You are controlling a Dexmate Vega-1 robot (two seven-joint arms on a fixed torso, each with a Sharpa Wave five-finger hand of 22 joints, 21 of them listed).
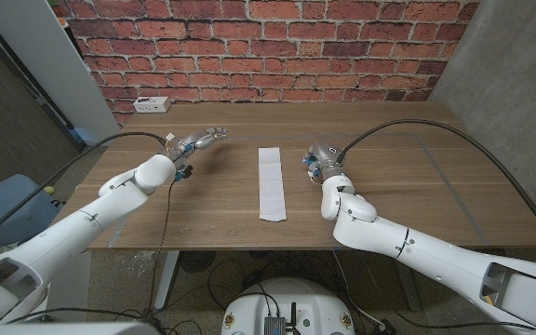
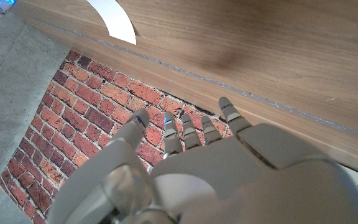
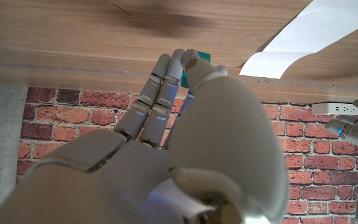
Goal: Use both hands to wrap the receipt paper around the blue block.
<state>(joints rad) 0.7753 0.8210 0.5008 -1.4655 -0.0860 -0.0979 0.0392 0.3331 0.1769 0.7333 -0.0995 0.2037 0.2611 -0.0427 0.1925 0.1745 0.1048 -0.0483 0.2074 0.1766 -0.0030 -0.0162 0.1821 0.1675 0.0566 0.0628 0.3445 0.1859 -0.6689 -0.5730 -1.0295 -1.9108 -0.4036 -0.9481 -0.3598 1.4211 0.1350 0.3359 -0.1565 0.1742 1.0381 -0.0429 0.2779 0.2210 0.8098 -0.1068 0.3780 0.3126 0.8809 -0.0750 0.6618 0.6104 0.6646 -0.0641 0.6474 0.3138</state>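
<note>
A wooden table [image 1: 408, 177] stood before a red brick wall [image 1: 277, 37]. A white power strip [image 1: 152, 104] lay at the table's far left corner. Grey concrete wall [image 1: 519, 84] was on the right. Cables [image 1: 221, 274] hung beneath the table.

My right hand [image 3: 185, 143] covers nearly all of the blue block [image 3: 199, 57]; just a teal sliver peeks past my fingers [image 3: 160, 87], and I can't tell whether they grip it or only touch it. From the head camera the block sits behind that hand. The receipt paper [image 3: 309, 37] runs off the right wrist picture's edge, and off the left wrist's too.
</note>
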